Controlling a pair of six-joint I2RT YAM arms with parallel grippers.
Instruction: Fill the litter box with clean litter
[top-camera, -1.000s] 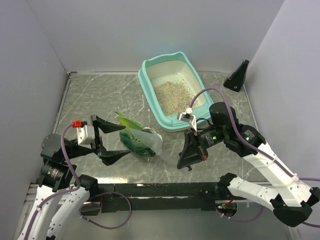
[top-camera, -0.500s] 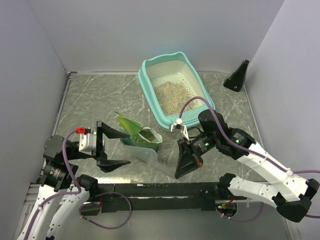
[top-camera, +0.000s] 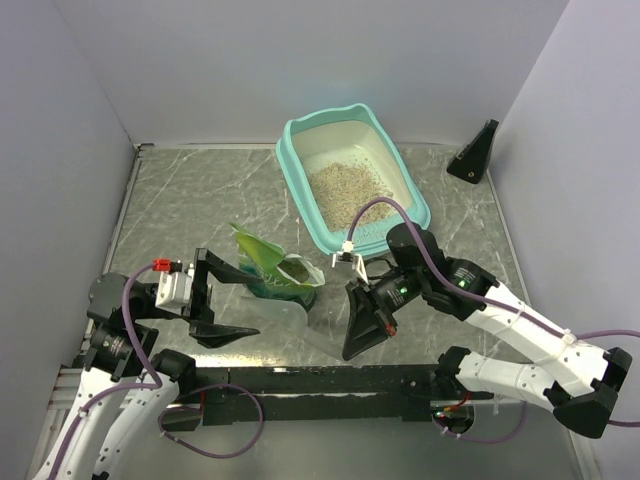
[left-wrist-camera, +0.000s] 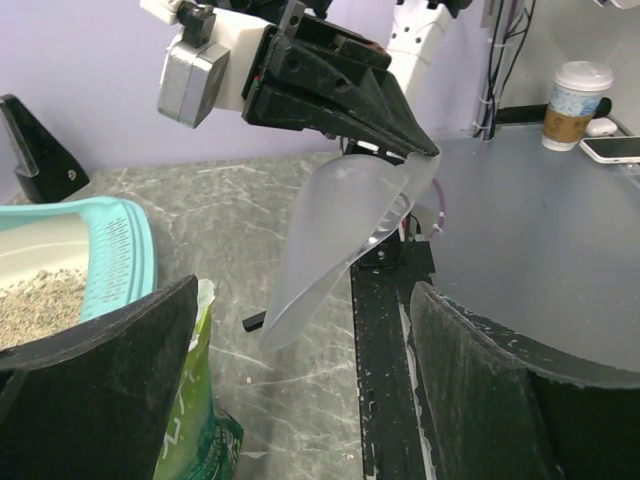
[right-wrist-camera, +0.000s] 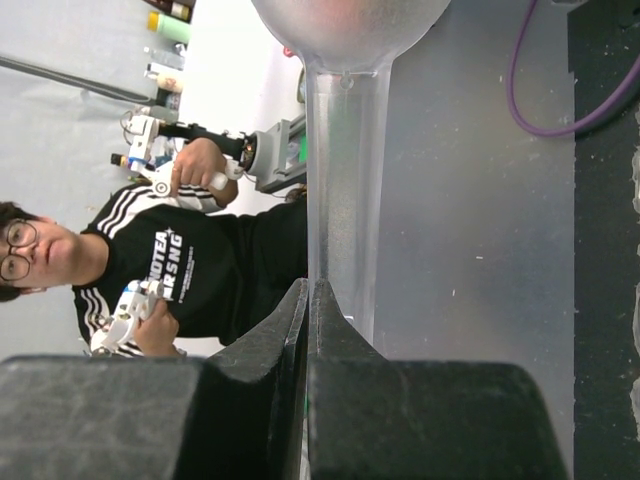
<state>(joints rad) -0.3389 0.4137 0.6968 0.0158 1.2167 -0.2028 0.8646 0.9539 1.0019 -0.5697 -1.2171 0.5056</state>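
Up front, right end effector (top-camera: 354, 342) clamped on clear scoop (left-wrist-camera: 338, 238), left end effector (top-camera: 238, 298) spread wide

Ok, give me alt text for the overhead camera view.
The right hand grips a clear plastic scoop beside a green bag, with the open left hand on the bag's other side. Behind them, a teal litter box holds a patch of tan litter.

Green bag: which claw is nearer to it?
Left. The left claw is open just beside the green bag; the right claw, gripping the scoop, is farther off.
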